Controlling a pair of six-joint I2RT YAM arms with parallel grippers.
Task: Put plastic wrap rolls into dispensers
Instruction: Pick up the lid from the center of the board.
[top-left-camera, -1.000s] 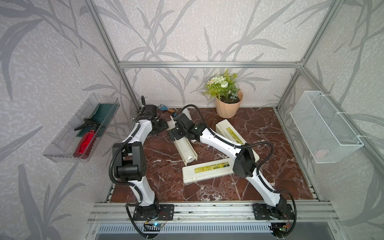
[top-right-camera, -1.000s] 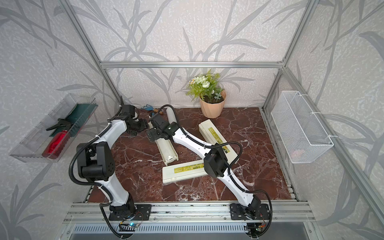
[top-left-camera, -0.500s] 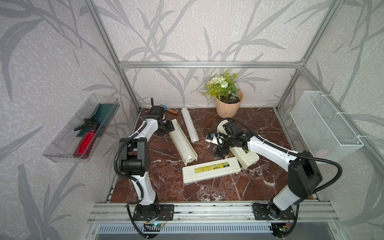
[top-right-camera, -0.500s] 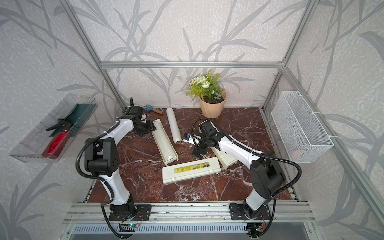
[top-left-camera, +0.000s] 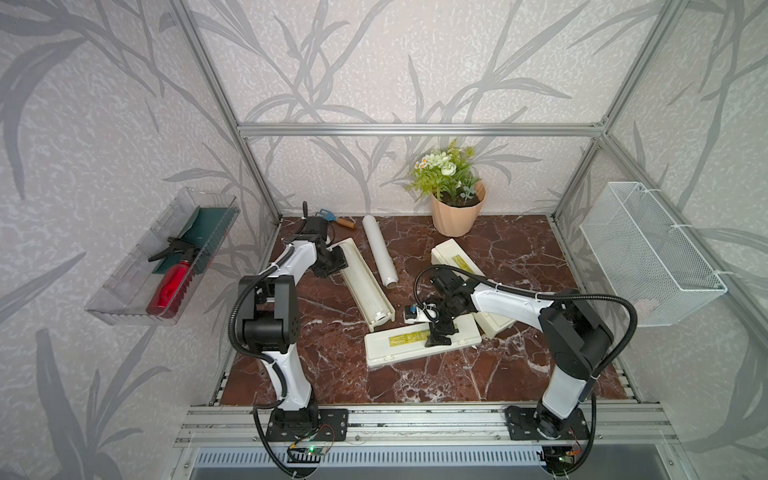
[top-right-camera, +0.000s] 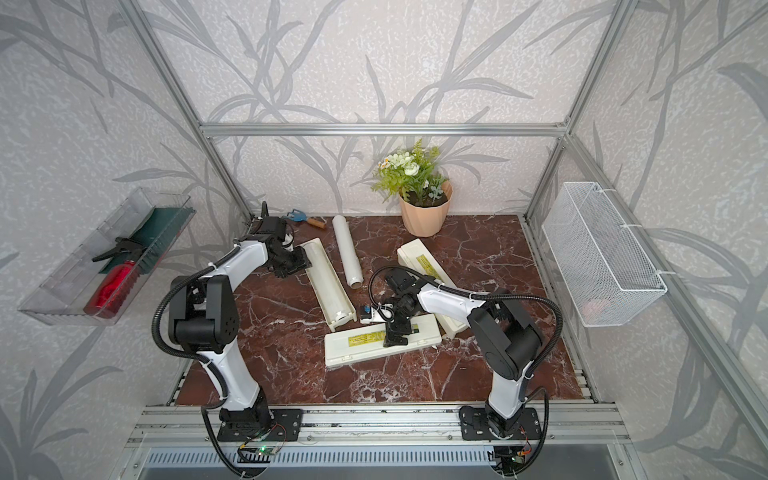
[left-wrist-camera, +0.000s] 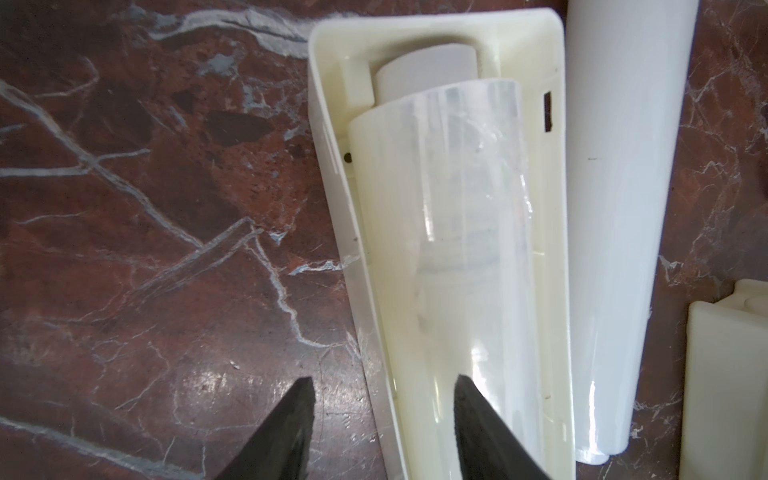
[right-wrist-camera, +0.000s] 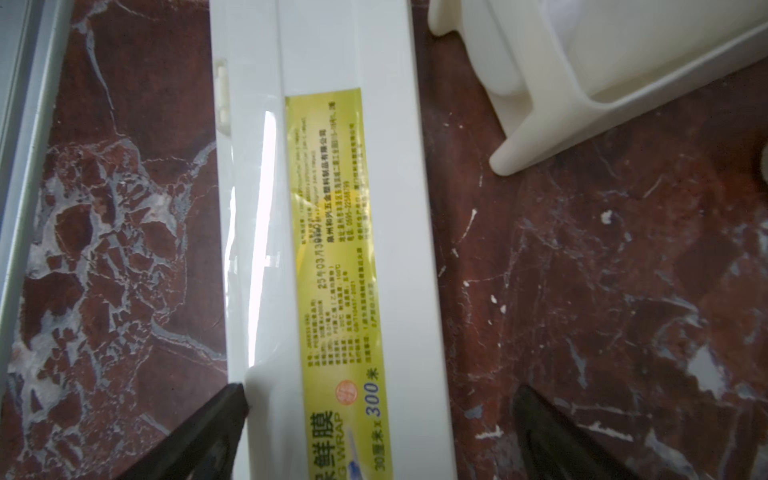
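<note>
Right now my right gripper (right-wrist-camera: 380, 390) hangs wide over the shut dispenser (top-left-camera: 422, 343). It is cream, yellow-labelled and lying flat, its long axis passing between the fingers (right-wrist-camera: 199, 436). My left gripper (left-wrist-camera: 383, 379), half-wide, straddles the open dispenser (left-wrist-camera: 332, 166) wall. The loose roll (top-left-camera: 380, 253) lies just beside it, parallel, on the right arm's side.

Yellow-labelled dispenser (right-wrist-camera: 324, 208) between spread right pincer (right-wrist-camera: 381, 392), marble tabletop (right-wrist-camera: 602, 291)

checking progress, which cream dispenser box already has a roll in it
The open cream plastic dispenser at the left gripper: a white plastic wrap roll lies in its trough. The two yellow-labelled ones are shut.
</note>
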